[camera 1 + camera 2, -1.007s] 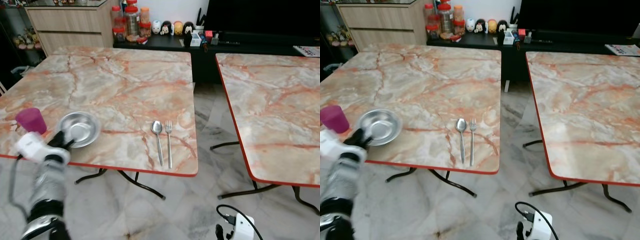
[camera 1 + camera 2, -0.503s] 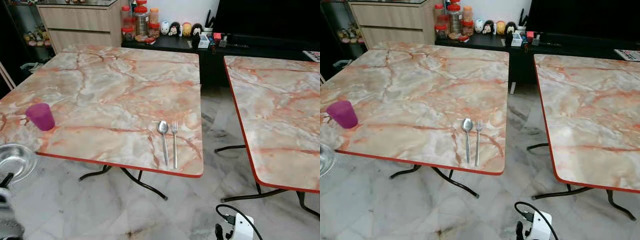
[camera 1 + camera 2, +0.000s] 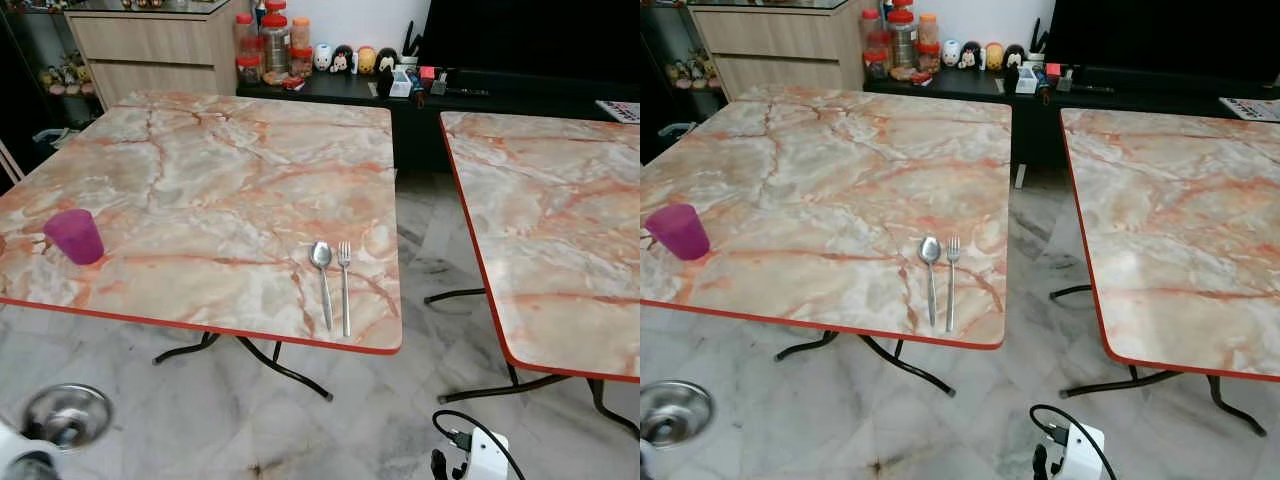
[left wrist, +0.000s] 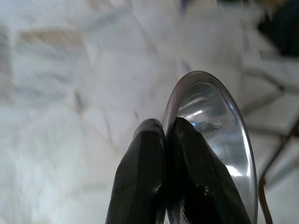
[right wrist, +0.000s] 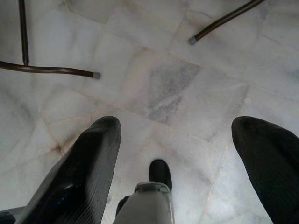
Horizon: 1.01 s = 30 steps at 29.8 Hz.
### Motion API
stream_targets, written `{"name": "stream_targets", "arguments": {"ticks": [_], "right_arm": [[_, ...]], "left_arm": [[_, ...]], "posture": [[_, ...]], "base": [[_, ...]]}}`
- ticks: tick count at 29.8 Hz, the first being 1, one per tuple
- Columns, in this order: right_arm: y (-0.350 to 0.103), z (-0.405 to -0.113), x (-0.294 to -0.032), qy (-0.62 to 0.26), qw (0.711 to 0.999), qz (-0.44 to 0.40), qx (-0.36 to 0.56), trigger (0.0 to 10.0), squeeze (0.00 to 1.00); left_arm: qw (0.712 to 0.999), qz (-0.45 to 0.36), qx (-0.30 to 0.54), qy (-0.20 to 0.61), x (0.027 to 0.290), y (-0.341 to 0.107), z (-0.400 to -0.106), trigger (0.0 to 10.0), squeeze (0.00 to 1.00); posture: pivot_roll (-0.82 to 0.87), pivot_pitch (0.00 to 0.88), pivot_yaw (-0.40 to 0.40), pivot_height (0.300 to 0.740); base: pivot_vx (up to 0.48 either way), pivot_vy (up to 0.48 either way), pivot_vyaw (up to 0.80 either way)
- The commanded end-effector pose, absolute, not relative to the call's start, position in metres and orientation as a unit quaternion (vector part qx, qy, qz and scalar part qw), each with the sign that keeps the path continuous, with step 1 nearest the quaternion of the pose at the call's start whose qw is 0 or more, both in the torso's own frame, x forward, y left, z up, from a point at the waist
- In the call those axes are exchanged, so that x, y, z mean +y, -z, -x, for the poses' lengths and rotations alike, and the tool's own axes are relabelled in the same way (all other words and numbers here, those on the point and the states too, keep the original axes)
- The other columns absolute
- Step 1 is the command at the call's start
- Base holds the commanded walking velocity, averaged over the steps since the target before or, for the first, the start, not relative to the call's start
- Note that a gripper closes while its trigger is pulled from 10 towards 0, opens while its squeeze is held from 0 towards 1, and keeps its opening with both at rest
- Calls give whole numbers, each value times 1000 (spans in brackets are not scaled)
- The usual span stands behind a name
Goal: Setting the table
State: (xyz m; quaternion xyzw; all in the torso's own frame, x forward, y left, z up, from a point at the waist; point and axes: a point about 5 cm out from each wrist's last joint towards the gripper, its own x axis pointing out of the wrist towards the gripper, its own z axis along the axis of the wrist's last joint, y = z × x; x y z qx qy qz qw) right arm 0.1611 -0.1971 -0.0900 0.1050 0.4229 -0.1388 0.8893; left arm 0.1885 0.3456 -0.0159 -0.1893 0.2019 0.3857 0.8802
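A steel bowl (image 3: pixel 66 415) hangs low at the lower left, below the table's front edge and over the floor. My left gripper (image 4: pixel 167 135) is shut on its rim (image 4: pixel 205 77). On the marble table (image 3: pixel 230 170) lie a spoon (image 3: pixel 322 275) and a fork (image 3: pixel 344 285) side by side near the front right corner. A purple cup (image 3: pixel 74 237) stands upright near the front left edge. My right gripper (image 5: pixel 175 135) hangs open over the floor with nothing between its fingers.
A second marble table (image 3: pixel 560 220) stands to the right, with a floor gap between the two. Black metal table legs (image 3: pixel 285 370) spread under the near table. Jars and figurines (image 3: pixel 300 55) line a dark cabinet at the back. A white device with a cable (image 3: pixel 480 455) sits at the bottom.
The steel bowl has left the table top and come down to the lower left with my left gripper. The camera view has shifted a little.
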Motion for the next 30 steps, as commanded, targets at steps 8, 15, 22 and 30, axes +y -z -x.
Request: {"name": "stream_targets", "arguments": {"ticks": [8, 15, 22, 30], "right_arm": [[89, -161, -199, 153, 889, -114, 416, 10000, 0], [89, -161, -200, 152, 890, -115, 415, 10000, 0], [89, -161, -201, 145, 892, -114, 413, 10000, 0], [88, -163, -202, 140, 894, -113, 411, 10000, 0]], "left_arm": [[900, 170, 305, -261, 284, 45, -202, 10000, 0], [913, 134, 342, -179, 253, 52, -211, 10000, 0], [913, 97, 375, -125, 224, 60, -213, 10000, 0], [907, 130, 365, -165, 225, 60, -213, 10000, 0]], "posture": [[21, 0, 1, 740], [18, 0, 0, 740], [-5, 0, 4, 740], [-16, 0, -1, 740]], "base": [[0, 0, 0], [0, 0, 0], [0, 0, 0], [0, 0, 0]]}}
